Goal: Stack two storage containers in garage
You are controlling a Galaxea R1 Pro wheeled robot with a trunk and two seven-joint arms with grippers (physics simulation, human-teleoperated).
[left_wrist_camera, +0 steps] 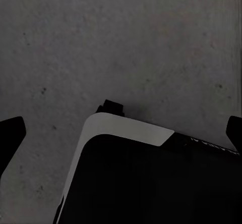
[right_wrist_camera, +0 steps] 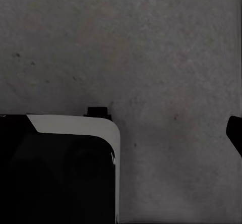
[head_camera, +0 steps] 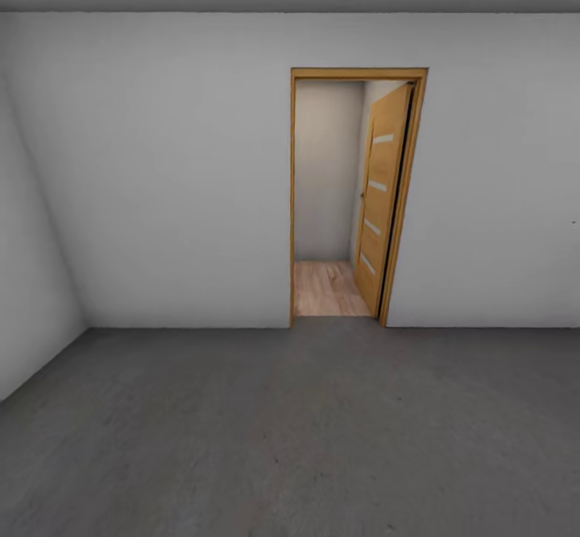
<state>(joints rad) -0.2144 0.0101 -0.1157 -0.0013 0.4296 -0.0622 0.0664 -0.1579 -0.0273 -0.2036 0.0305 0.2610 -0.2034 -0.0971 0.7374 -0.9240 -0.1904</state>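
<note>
I stand in the garage, on its dark grey concrete floor (head_camera: 322,440), facing a plain white wall (head_camera: 161,183). The two storage containers are out of view. My left gripper (left_wrist_camera: 121,135) hangs over the floor (left_wrist_camera: 121,42) and is open, its dark fingertips (left_wrist_camera: 11,135) at opposite edges of the left wrist view with nothing between them. My right gripper (right_wrist_camera: 121,133) also points at the floor (right_wrist_camera: 161,47). One of its fingertips (right_wrist_camera: 235,133) sits at the picture's edge and the other is lost against my dark base; it holds nothing.
A wood-framed doorway (head_camera: 326,199) in the far wall stands open, its wood-panelled door (head_camera: 383,199) swung inward. Light wood plank flooring (head_camera: 326,289) lies beyond it. A side wall (head_camera: 32,279) closes the left. My black-and-white base (left_wrist_camera: 151,183) (right_wrist_camera: 55,168) shows below both grippers.
</note>
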